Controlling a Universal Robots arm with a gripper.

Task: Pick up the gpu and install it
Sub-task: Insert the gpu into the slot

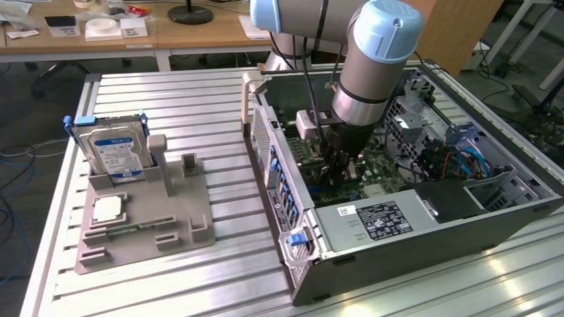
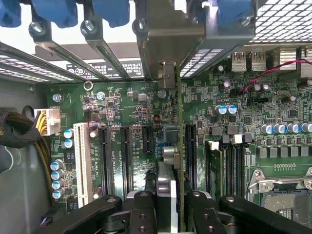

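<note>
My gripper [image 1: 340, 170] is down inside the open computer case [image 1: 423, 218], over the green motherboard [image 2: 122, 117]. In the wrist view the gripper [image 2: 168, 202] is shut on the gpu [image 2: 178, 146]. The gpu is seen edge-on as a thin green-brown card, held between the black fingers [image 2: 144, 207]. Its silvery metal bracket [image 2: 168, 41] lies against the case's rear slot openings. The card stands upright among the black expansion slots [image 2: 124, 156]. I cannot tell whether its edge sits in a slot.
On the slatted table, at the exterior view's left, a grey fixture [image 1: 145, 231] holds a silver hard drive with a blue label [image 1: 113, 152] and a small square silver chip [image 1: 105, 209]. Cables [image 1: 467, 162] and a power supply [image 1: 374, 221] crowd the case. Desks stand behind.
</note>
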